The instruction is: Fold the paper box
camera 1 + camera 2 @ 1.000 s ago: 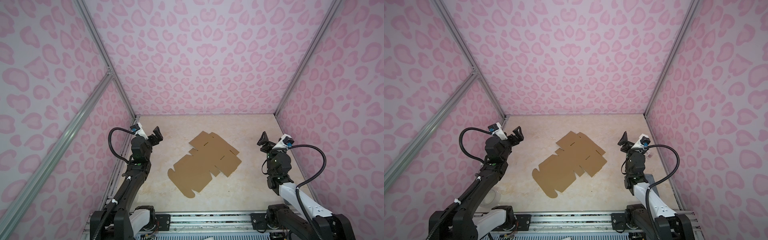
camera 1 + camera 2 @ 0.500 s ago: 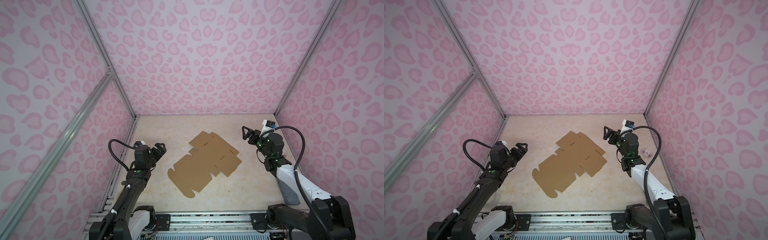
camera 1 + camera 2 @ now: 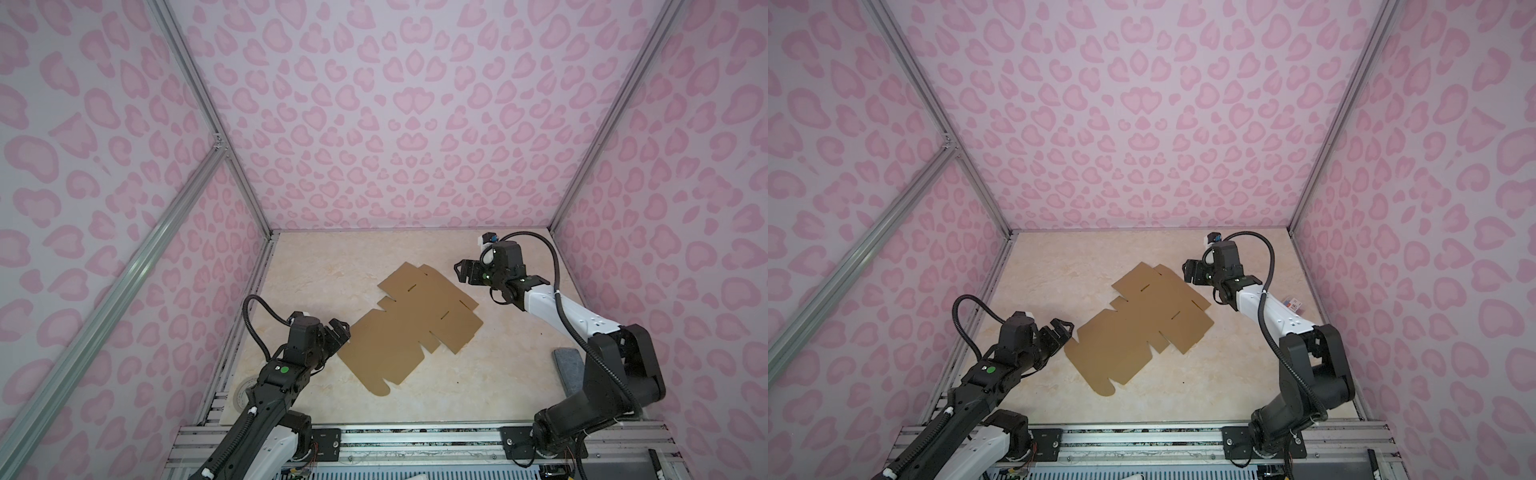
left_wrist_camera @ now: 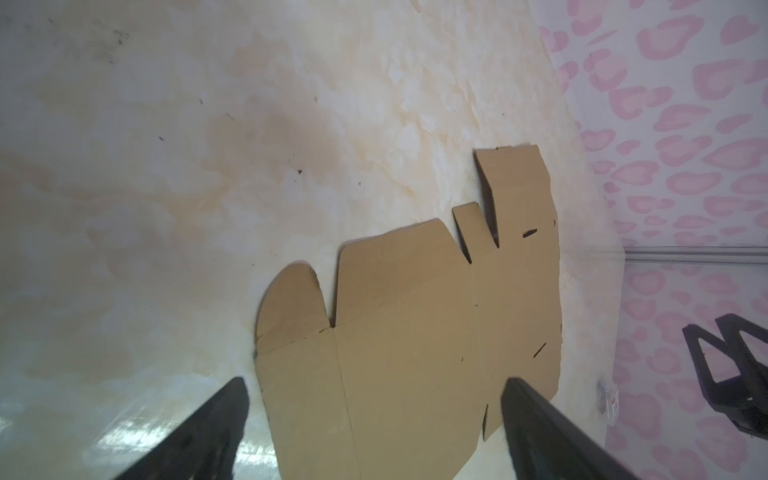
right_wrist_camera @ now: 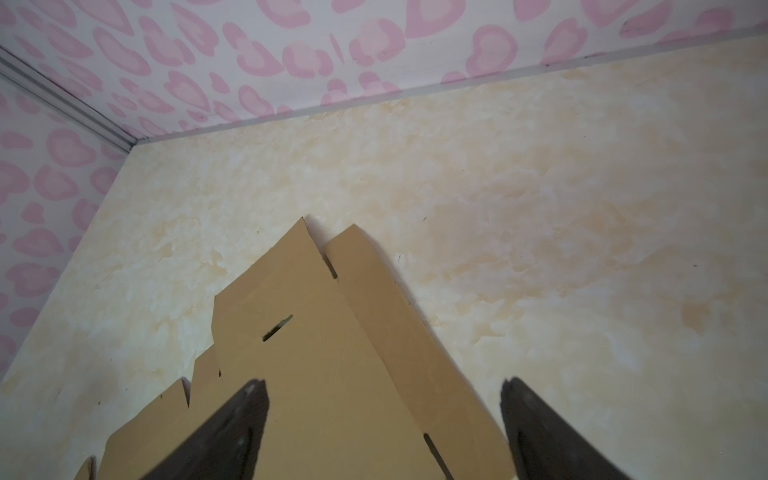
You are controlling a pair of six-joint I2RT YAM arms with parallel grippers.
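Box [image 3: 411, 324] lies flat
Long axis near-left to far-right; my left gripper [image 3: 341, 329] at its left edge, right gripper [image 3: 462, 270] at its far-right edge; both gape empty.

The left gripper [image 3: 341, 329] has been lowered from beside the left wall [image 3: 124, 249] and brought to the near-left edge of the box [image 3: 411, 328]. The right gripper [image 3: 462, 271] has been swung from the right side to the box's far-right corner (its arm [image 3: 557, 309] is now stretched forward).
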